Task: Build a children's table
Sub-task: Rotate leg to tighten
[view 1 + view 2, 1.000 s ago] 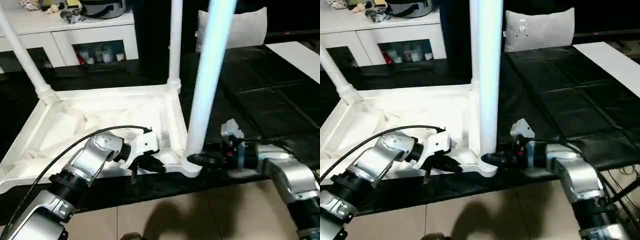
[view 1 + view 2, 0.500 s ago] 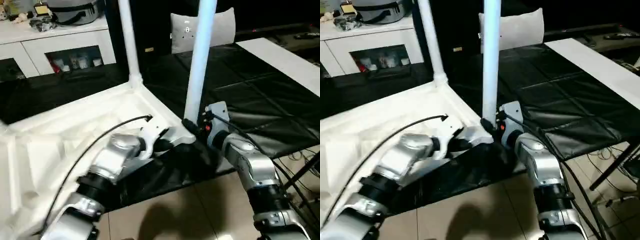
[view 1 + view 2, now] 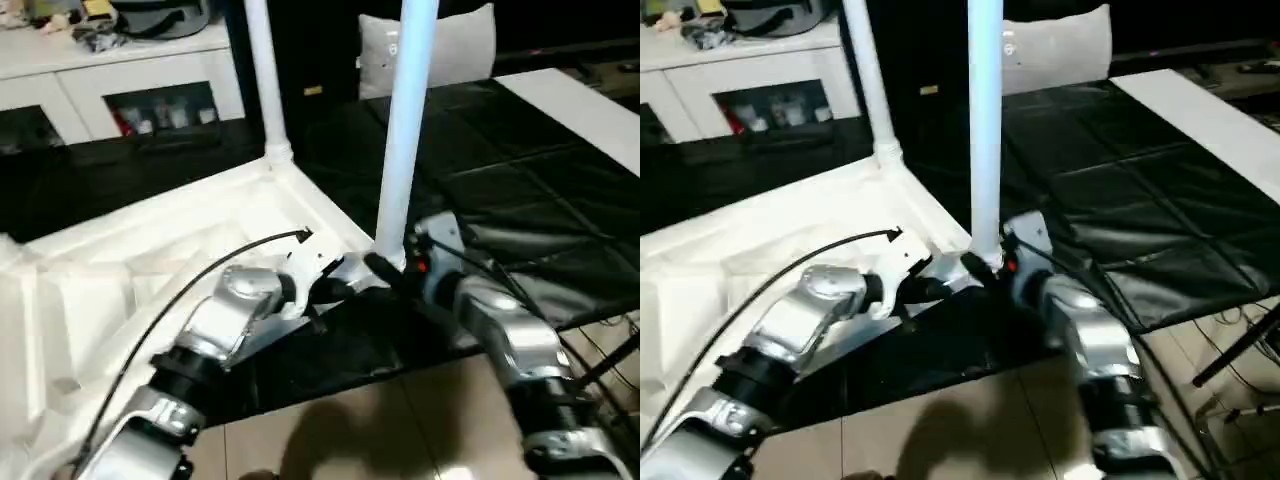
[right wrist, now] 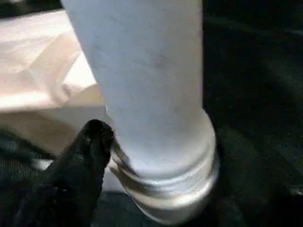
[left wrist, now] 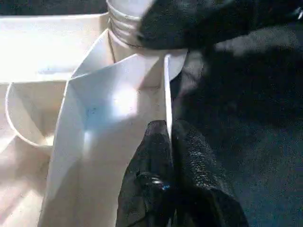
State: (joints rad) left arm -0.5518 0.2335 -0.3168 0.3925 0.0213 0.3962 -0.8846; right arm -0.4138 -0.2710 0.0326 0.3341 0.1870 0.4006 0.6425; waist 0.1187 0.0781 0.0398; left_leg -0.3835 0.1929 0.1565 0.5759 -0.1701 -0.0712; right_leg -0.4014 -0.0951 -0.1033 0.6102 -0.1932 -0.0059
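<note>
Left pincer (image 5: 168,142), two upright legs (image 3: 405,130)

A home room: white glass-door cabinet (image 3: 120,95), pillow (image 3: 450,50), tiled floor (image 3: 400,420).

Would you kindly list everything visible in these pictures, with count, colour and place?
Table top: one, white, lying upside down on the black mat, ribbed underside up.
Legs: two, white, standing upright in corner sockets, the near leg by the robot's arms, the far leg behind it.
Mat: one, black, quilted, under the table.
Cabinet: one, white, glass doors, at the back left, with clutter on top.
Cushion: one, pale, at the back.
Board: one, white, on the right.
Left pincer: black, shut on the table top's edge wall.
Right pincer: black, at the near leg's base; its visible finger lies against the collar.
</note>
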